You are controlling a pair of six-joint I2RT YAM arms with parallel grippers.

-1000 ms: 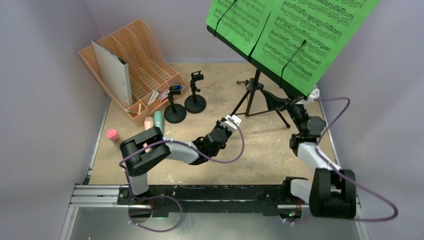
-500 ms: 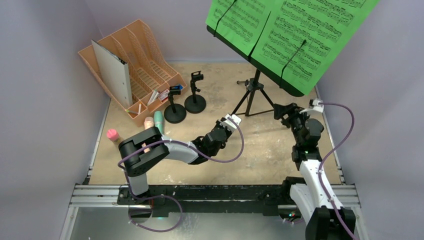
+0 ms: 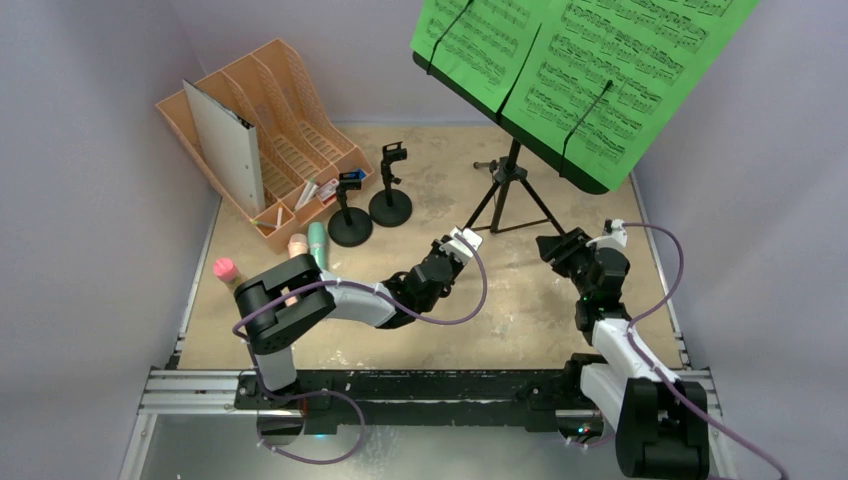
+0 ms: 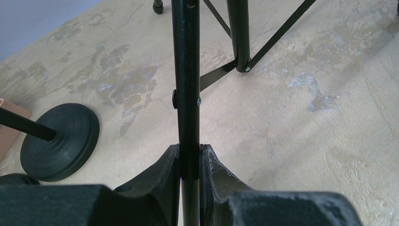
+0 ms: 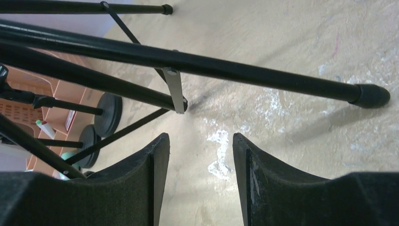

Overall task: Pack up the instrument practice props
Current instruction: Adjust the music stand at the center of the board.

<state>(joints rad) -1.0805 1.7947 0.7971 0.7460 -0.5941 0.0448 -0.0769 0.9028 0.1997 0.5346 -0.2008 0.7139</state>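
Observation:
The black tripod (image 3: 512, 180) stands at the back right, carrying a music desk with green sheet-music pages (image 3: 580, 70). My left gripper (image 3: 462, 240) is shut on the tripod's near left leg (image 4: 186, 70), which runs straight up between its jaws (image 4: 189, 150). My right gripper (image 3: 552, 245) is open and empty (image 5: 200, 139), low over the table just short of another tripod leg (image 5: 235, 70) with a rubber foot (image 5: 371, 95). Two black clip poles (image 3: 350, 225) (image 3: 390, 205) stand left of the tripod. Teal (image 3: 317, 240) and pink (image 3: 297, 245) microphones lie partly behind my left arm.
An orange file rack (image 3: 290, 120) holding a grey binder (image 3: 225, 145) fills the back left corner. A small pink-topped object (image 3: 226, 270) sits near the left edge. Purple walls close in on three sides. A round pole base (image 4: 61, 141) lies left of my left gripper.
My right arm has drawn back from under the music desk toward the near side and dropped lower, its jaws narrowing. The left arm and tripod have not moved.

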